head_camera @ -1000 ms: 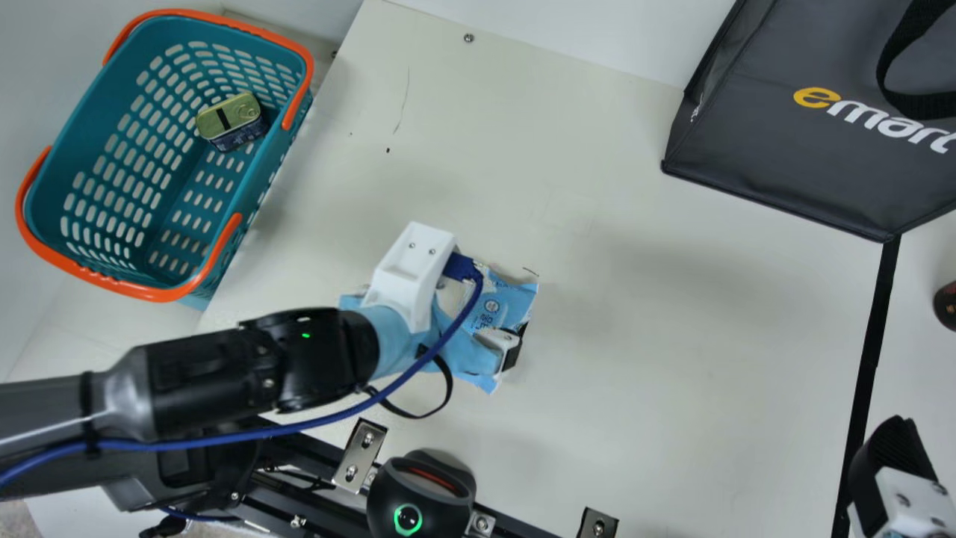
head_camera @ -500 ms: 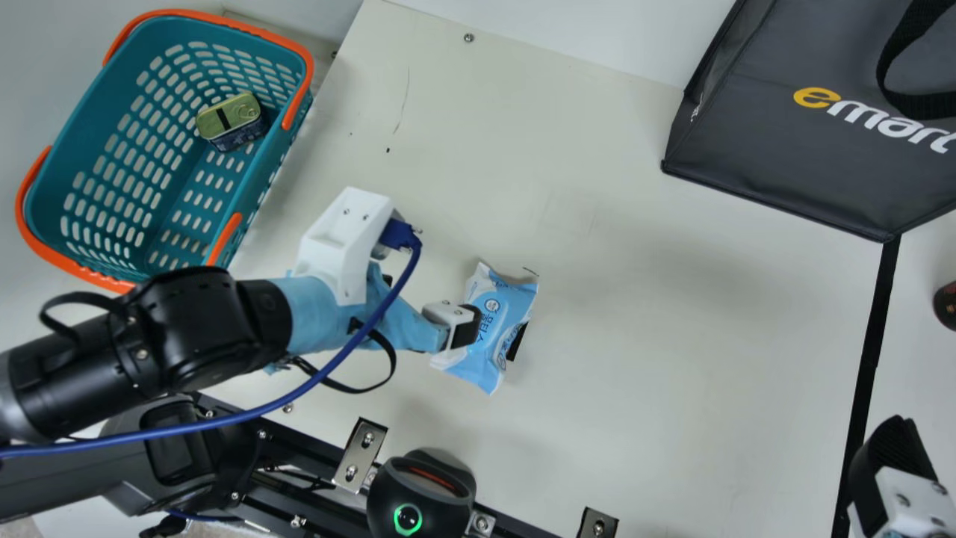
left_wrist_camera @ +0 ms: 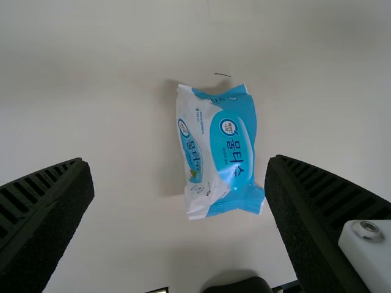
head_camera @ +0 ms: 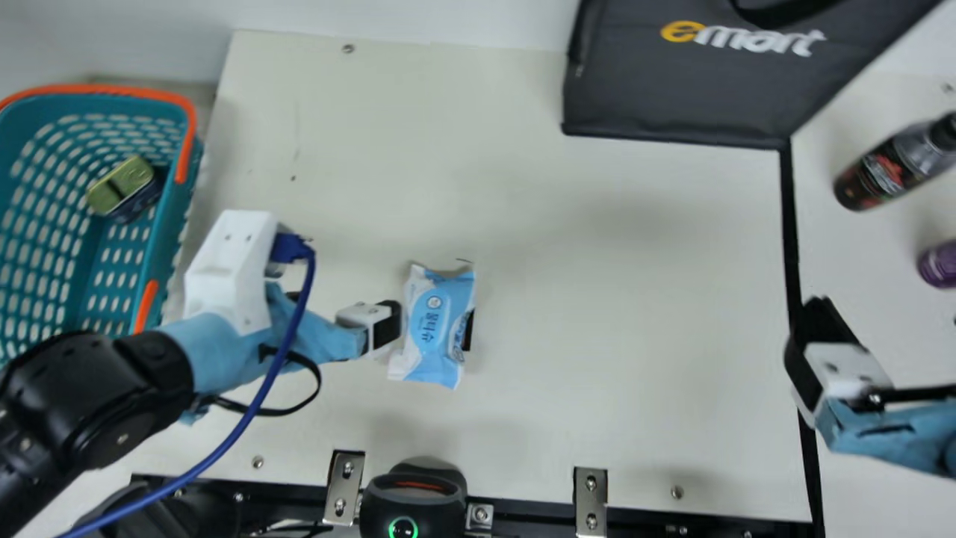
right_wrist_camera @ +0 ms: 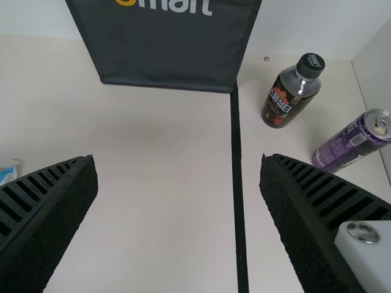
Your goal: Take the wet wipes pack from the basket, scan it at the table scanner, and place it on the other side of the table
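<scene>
My left gripper (head_camera: 385,323) is in the main view just left of the wet wipes pack (head_camera: 437,325), which lies on the cream table. In the left wrist view the left gripper (left_wrist_camera: 180,189) stands open, and the blue and white pack (left_wrist_camera: 225,152) lies below it, not gripped. At the main view's right is my right gripper (head_camera: 810,344), over the black strip. The right wrist view shows the right gripper (right_wrist_camera: 179,189) open and empty, with a corner of the pack (right_wrist_camera: 7,175) at the edge. The scanner (head_camera: 413,497) stands at the table's front edge.
A teal basket (head_camera: 190,179) at the left holds a tin (head_camera: 123,183). At the back is a black bag (head_camera: 680,90). Beyond the black strip (head_camera: 792,232) stand a dark bottle (head_camera: 889,168) and a purple can (head_camera: 939,264).
My left gripper has let go of the pack and drawn back to the left, leaving it on the table. The camera has turned to the right.
</scene>
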Controlling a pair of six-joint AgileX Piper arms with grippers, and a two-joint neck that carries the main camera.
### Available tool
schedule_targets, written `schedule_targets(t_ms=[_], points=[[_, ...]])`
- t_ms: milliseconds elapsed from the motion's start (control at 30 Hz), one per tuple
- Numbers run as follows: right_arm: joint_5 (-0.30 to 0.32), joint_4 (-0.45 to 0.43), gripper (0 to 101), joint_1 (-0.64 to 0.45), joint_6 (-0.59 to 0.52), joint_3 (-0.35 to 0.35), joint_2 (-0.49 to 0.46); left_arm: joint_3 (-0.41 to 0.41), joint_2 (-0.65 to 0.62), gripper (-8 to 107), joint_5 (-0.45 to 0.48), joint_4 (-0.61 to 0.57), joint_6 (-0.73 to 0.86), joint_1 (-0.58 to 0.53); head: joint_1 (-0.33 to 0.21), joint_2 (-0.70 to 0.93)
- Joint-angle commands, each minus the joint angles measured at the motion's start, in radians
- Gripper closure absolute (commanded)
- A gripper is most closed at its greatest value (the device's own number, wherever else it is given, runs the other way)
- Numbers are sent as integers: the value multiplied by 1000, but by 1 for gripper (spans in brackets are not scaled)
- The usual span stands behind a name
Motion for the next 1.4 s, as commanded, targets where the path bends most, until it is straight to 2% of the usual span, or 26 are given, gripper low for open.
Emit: schedule_targets(t_ms=[0, 300, 567, 967, 1367], points=[[0, 0, 6, 0, 0, 0, 0, -4, 0, 9, 5, -4, 7, 2, -29, -28], [0, 0, 6, 0, 0, 0, 0, -30, 22, 9, 42, -9, 24, -6, -29, -28], [0, 0, 6, 0, 0, 0, 0, -90, 80, 9, 93, 26, -26, -65, -29, -28], [0, 0, 6, 0, 0, 0, 0, -195, 219, 9, 149, 93, -142, -171, -29, -28], [0, 0, 6, 0, 0, 0, 0, -258, 382, 9, 174, 132, -175, -221, -29, -28]])
